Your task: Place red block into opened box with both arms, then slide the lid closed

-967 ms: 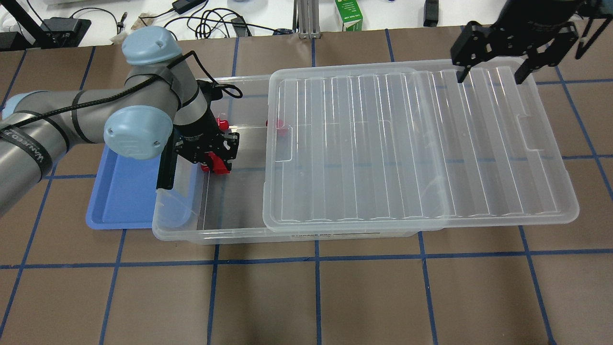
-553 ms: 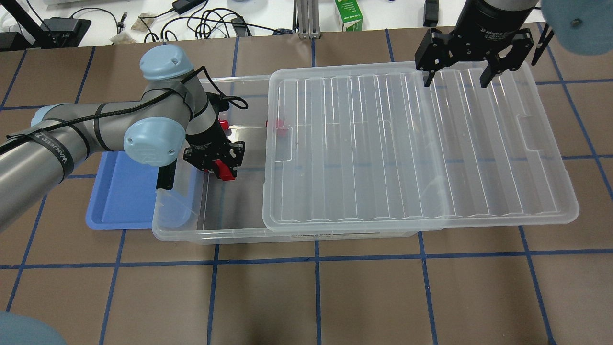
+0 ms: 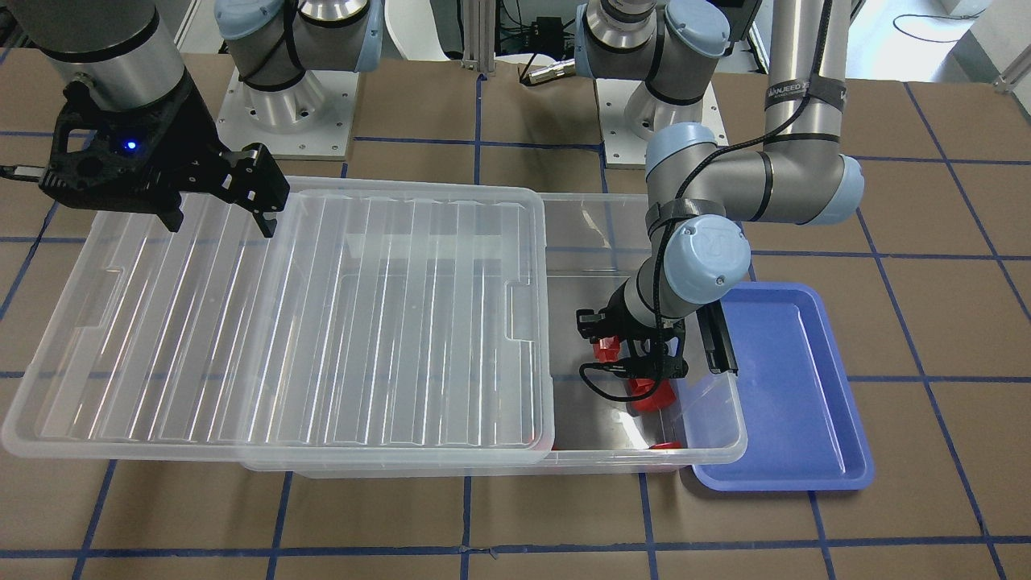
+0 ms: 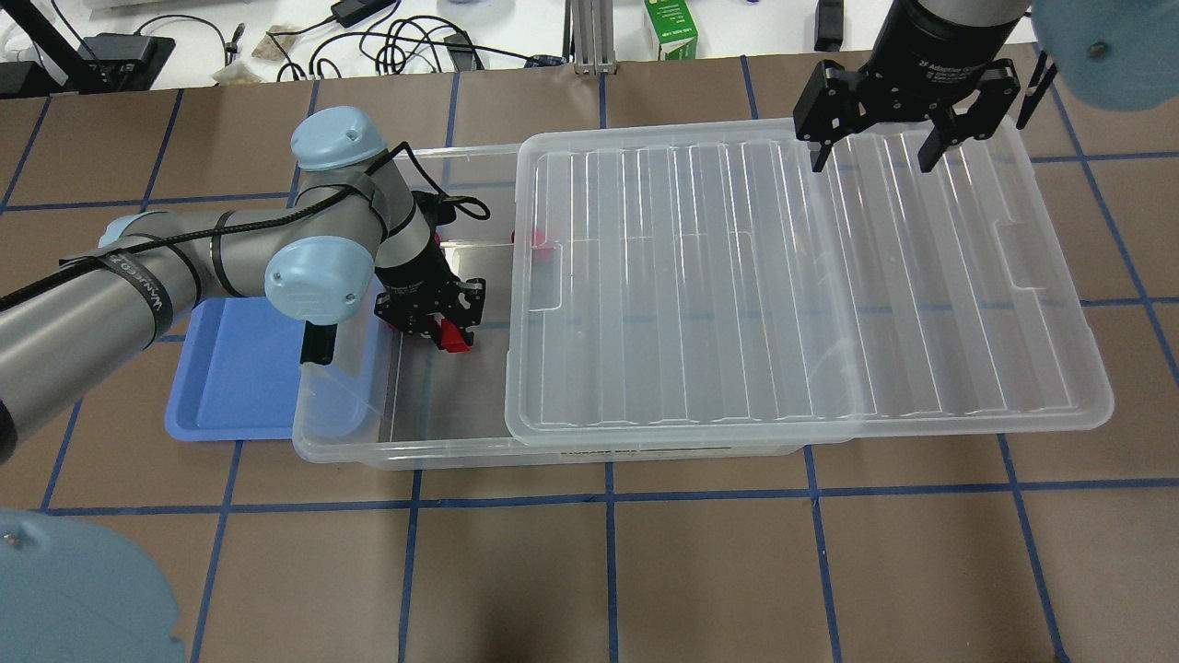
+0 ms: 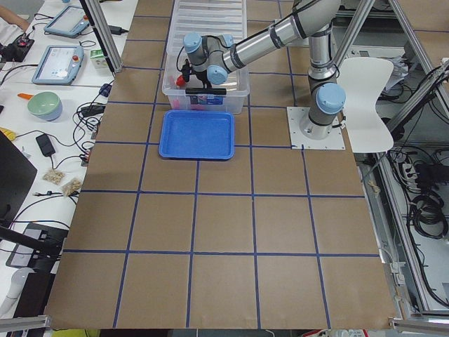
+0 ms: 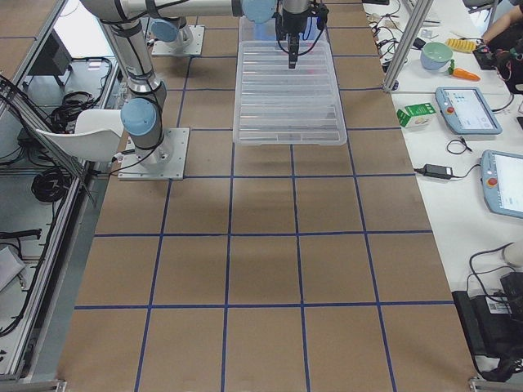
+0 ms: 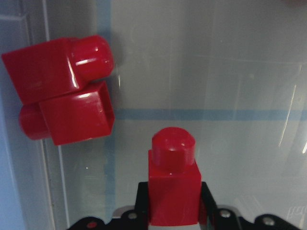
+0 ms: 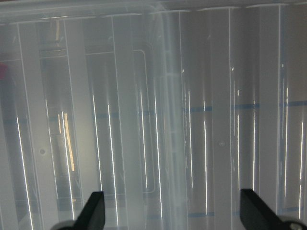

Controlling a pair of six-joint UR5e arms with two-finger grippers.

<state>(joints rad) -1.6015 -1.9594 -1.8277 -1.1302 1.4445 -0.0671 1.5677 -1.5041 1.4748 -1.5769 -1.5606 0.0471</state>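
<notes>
My left gripper (image 4: 444,330) is shut on the small red block (image 7: 173,187) and reaches down into the uncovered end of the clear box (image 4: 405,456). The block (image 4: 452,337) hangs just above the box floor, stub pointing away from the fingers. The ribbed lid (image 4: 792,276) lies on the box, slid far to the right, covering most of it and overhanging its right end. My right gripper (image 4: 871,157) stands open over the lid's far edge with nothing between its fingers (image 8: 93,213). The front view shows the same right gripper (image 3: 221,224) above the lid (image 3: 282,322).
Two more red blocks (image 7: 62,91) lie together on the box floor beside the held one, and another red block (image 4: 539,241) shows at the lid's edge. A shallow blue tray (image 4: 230,368) abuts the box's left end. Cables and a green carton (image 4: 671,28) sit beyond the table.
My left gripper has lowered the red block toward the box floor. The right gripper swung left over the lid's far edge, then barely shifted.
</notes>
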